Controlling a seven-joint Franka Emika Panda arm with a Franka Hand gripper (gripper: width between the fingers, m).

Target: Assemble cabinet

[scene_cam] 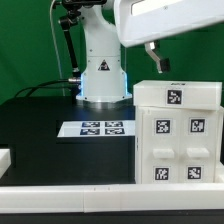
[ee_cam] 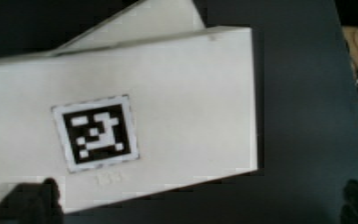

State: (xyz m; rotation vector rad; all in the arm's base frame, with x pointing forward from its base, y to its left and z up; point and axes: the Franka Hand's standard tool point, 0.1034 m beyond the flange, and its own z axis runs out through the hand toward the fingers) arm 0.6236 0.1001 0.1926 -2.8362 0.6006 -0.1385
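Note:
The cabinet (scene_cam: 176,140) is a large white boxy body at the exterior view's right, with white blocks bearing black-and-white tags on its front and top. My gripper (scene_cam: 156,60) hangs just above the cabinet's top far edge and holds nothing. In the wrist view the cabinet's white top panel (ee_cam: 176,90) with one tag (ee_cam: 96,133) fills most of the picture. My gripper (ee_cam: 190,205) is open, and its dark fingertips (ee_cam: 25,203) stand wide apart at the panel's edge, over the black table. Whether a finger touches the panel is unclear.
The marker board (scene_cam: 95,128) lies flat on the black table (scene_cam: 40,130) in the middle, in front of the robot base (scene_cam: 102,78). A long white rail (scene_cam: 100,198) runs along the front edge. A small white piece (scene_cam: 4,158) sits at the left edge.

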